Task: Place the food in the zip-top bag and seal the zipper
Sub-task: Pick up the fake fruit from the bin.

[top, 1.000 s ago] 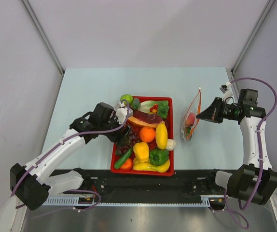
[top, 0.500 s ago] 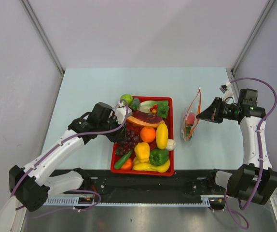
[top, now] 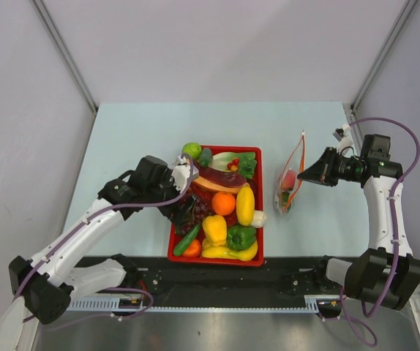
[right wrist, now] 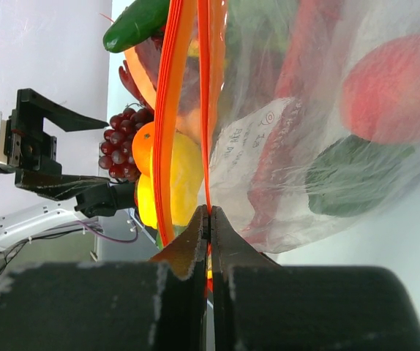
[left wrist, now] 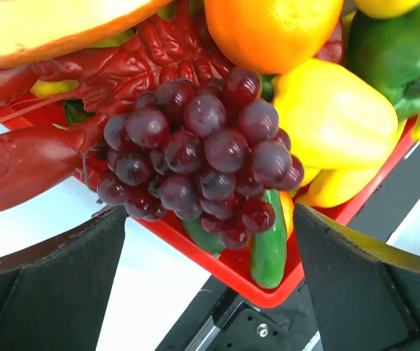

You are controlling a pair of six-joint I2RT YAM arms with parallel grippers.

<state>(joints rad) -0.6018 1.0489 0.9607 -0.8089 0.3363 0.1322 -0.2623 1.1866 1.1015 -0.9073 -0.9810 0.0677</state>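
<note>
The purple grape bunch (left wrist: pixel 195 161) lies at the left side of the red tray (top: pixel 217 262), next to an orange (top: pixel 223 202). My left gripper (top: pixel 183 199) is open and empty over the grapes (top: pixel 193 210). In the left wrist view its fingers (left wrist: pixel 49 285) stand wide apart on the near side of the bunch, not touching it. My right gripper (top: pixel 301 175) is shut on the orange-red zipper (right wrist: pixel 210 131) of the clear bag (top: pixel 290 183) and holds the mouth up. A pink peach (right wrist: pixel 396 88) and a dark green piece (right wrist: pixel 349 179) lie inside the bag.
The tray also holds a red lobster (left wrist: pixel 144 66), a yellow pepper (left wrist: pixel 334 117), a green pepper (top: pixel 241 237), a cucumber (left wrist: pixel 268 245) and several other toys. The bag stands right of the tray. The black rail (top: pixel 217 289) runs along the table's near edge.
My left gripper has moved a little toward the near side and closer over the grape bunch. The right gripper and the bag have not moved.
</note>
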